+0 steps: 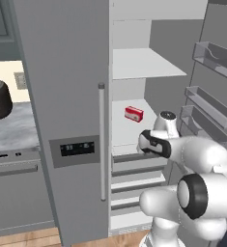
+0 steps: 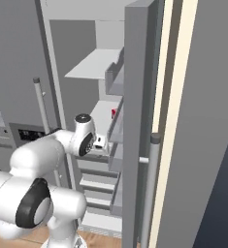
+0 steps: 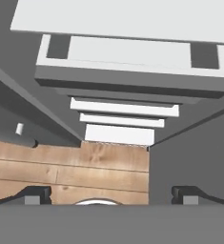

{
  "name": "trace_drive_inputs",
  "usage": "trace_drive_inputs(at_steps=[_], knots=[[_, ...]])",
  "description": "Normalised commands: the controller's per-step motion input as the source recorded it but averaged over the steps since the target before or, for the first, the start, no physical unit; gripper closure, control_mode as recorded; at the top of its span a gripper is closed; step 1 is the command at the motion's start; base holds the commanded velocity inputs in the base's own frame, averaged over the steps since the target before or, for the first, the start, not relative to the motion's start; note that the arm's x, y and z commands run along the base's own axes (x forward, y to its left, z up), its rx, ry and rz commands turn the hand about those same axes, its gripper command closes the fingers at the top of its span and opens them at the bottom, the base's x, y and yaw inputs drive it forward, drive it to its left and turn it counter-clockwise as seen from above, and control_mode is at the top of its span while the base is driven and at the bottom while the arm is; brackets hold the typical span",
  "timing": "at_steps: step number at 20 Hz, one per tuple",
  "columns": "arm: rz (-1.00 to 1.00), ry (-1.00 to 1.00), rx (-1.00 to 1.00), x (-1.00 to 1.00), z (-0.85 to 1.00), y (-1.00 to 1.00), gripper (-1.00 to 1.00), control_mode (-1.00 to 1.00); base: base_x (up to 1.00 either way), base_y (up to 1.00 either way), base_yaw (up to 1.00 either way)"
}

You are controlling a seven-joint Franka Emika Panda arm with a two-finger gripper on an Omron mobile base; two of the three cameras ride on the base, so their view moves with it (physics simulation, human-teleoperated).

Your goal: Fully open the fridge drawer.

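Open door bins (image 1: 209, 103) crowd the fridge drawer's (image 3: 132, 71) right.

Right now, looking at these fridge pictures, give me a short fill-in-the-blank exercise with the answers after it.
1. The small box on the fridge shelf is ____ in colour.
2. The floor below the fridge is made of ____.
3. The fridge drawer is the ____ of the stacked drawers.
4. The two fingertips of the pincer stand wide ____.

Missing words: red; wood; topmost; apart
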Motion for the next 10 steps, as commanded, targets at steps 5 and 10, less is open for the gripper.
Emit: trace_drive_inputs(at_steps=[5, 10], knots=[[0.00, 0.00, 0.02, 0.32, -0.05, -0.13, -1.00, -1.00, 0.00, 0.00, 0.00], [0.00, -0.01, 0.01, 0.28, -0.14, -0.05, -1.00, -1.00, 0.00, 0.00, 0.00]])
